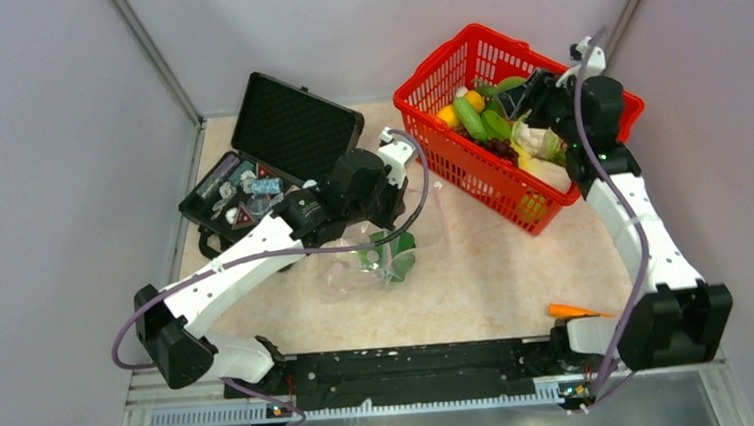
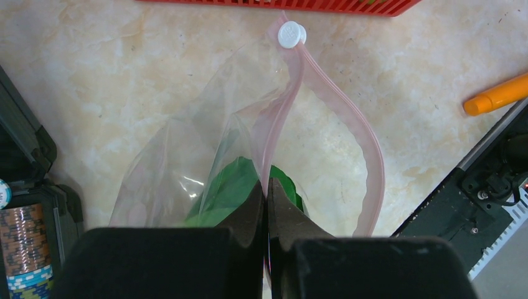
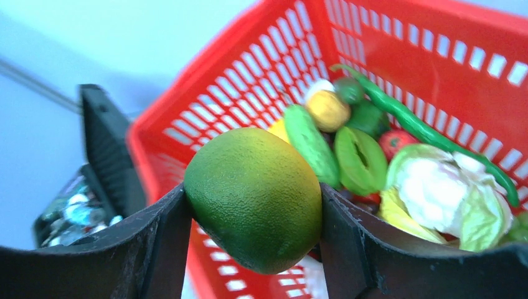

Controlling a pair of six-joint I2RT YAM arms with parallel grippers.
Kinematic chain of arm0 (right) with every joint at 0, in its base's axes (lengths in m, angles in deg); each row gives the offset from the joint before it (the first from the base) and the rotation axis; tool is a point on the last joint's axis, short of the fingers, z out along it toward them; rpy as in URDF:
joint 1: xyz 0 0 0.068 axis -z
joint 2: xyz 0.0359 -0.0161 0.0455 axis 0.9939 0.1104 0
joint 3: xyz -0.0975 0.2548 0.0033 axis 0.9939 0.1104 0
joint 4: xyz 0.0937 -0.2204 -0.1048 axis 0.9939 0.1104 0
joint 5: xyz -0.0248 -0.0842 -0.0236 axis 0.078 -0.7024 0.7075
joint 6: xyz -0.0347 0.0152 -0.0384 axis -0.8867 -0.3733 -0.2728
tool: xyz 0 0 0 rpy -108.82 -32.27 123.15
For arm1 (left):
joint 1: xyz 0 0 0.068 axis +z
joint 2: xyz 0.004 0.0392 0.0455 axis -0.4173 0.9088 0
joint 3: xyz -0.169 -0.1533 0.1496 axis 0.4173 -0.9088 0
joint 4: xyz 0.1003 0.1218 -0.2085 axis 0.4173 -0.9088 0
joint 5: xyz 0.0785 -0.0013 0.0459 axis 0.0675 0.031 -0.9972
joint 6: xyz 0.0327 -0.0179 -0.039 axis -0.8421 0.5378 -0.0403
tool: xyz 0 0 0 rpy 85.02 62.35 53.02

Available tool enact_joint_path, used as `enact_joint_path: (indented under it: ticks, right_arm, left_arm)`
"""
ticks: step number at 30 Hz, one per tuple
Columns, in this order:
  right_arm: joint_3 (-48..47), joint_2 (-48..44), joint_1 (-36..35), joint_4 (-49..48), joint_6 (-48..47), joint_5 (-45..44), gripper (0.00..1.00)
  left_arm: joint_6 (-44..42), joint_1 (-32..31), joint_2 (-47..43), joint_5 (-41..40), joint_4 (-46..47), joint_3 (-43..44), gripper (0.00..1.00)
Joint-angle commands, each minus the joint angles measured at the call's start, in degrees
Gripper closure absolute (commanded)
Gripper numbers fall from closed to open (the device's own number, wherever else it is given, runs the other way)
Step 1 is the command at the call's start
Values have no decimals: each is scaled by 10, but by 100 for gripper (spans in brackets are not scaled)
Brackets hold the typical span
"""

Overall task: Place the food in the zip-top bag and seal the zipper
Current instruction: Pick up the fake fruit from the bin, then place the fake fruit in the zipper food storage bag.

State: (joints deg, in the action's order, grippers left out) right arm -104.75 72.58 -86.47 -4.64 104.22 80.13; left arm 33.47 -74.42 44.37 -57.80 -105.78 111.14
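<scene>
Locate the zip-top bag (image 1: 381,258) on the table (image 1: 478,276), centre-left, between the black case (image 1: 292,129) and the red basket (image 1: 455,172). Read its long axis along the zipper (image 2: 367,162): from the left pincer (image 2: 268,190) away toward the basket, with the white slider (image 2: 288,34) at the far end, just short of the basket wall. Note the two zipper strips bowed apart, mouth open, with a green food piece (image 2: 227,187) inside.

Table: mottled beige stone pattern, with pale grey walls (image 1: 48,146) on three sides and an orange carrot (image 1: 572,311) near the right base.

Left pincer: clenched on the bag's mouth edge, fingers pressed together.
Left arm (image 1: 246,267): stretched low across the table, wrist above the bag.
Right pincer (image 3: 252,205): grasping a green mango (image 3: 255,180), one finger on each flank, above the other food (image 3: 436,187) in the basket.
Right arm (image 1: 634,220): reaching forward, wrist bent over the basket.
</scene>
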Motion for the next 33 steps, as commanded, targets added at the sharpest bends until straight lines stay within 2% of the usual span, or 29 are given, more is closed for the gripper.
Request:
enact_joint_path:
  ticks: [1, 6, 12, 15, 19, 26, 33]
  right_arm:
    - [20, -73, 5, -36, 17, 104, 62]
    - [83, -141, 5, -52, 45, 174, 62]
    - [157, -186, 2, -115, 107, 308, 62]
    - [181, -207, -35, -118, 92, 338, 64]
    - [172, -204, -124, -43, 26, 286, 64]
    - [188, -166, -229, -60, 18, 234, 65]
    - [168, -99, -311, -32, -17, 76, 65]
  left_arm:
    - [12, -1, -30, -25, 41, -7, 100]
    - [24, -1, -38, -36, 60, -9, 100]
    - [29, -1, -47, -58, 71, -13, 100]
    - [34, -1, -49, -62, 74, -17, 100]
    - [39, -1, -50, -58, 86, -20, 100]
    - [40, -1, -49, -46, 85, -13, 100]
    - [42, -1, -54, -36, 84, -12, 100]
